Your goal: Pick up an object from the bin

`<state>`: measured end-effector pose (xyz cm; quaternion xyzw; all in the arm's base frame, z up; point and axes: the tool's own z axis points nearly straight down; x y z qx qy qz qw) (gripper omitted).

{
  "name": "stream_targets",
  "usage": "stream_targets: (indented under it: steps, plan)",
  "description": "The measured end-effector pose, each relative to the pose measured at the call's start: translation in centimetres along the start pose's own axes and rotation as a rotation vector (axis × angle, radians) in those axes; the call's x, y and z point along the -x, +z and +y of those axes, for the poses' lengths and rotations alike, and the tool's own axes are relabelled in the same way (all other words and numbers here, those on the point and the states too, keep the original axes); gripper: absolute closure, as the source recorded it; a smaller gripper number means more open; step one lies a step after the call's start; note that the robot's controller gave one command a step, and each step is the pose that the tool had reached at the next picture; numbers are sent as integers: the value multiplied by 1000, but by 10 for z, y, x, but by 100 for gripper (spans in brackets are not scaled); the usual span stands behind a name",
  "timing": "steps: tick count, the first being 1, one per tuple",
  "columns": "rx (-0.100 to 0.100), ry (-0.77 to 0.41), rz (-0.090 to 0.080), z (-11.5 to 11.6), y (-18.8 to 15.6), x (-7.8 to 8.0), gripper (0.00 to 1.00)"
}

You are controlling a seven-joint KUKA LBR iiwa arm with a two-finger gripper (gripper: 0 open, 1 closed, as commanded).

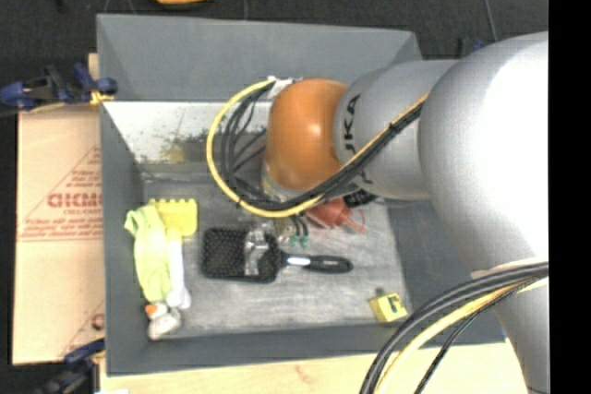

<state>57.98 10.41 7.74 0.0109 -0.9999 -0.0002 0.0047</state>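
My gripper (259,250) is low in the middle of the bin, under the arm's orange cover. It sits on the right end of a black mesh-patterned brush head. Whether it holds the brush I cannot tell. Just right of the gripper lies the brush's slim black handle with a white neck (319,264). A red thing (331,213) lies partly hidden under the arm, up and to the right of the gripper.
A yellow toy brick (178,216) and a yellow-green cloth (152,259) lie on the bin's left side, with a small white thing (164,320) at the cloth's lower end. A small yellow piece (389,306) sits in the front right corner. The arm covers the back part of the bin's right half.
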Motion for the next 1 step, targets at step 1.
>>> stream_targets:
  steps: [1]
  plan:
    - [0, 5, -13, 0, -132, 5, 100]
